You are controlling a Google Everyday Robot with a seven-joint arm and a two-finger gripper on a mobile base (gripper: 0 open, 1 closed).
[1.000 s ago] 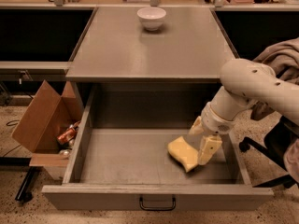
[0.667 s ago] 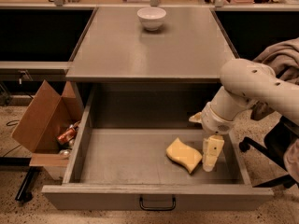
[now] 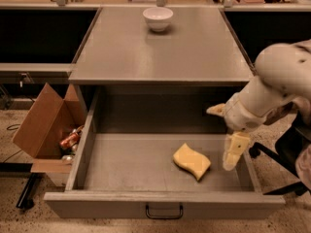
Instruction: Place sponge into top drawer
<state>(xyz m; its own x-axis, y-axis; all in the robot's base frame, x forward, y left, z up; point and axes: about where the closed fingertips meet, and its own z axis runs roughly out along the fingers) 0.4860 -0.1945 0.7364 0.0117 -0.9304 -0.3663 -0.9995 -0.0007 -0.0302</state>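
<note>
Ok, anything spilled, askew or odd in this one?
Nothing stands out. The sponge lies flat on the top drawer floor, the gripper open just beside it, not touching. The white bowl stands upright on the counter.

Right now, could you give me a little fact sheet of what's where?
sponge: lying flat inside the open top drawer, right of centre
pincer: open, over the drawer's right side, beside the sponge, not touching it
white bowl: on the countertop, at the back
cardboard box: left of the drawer
</note>
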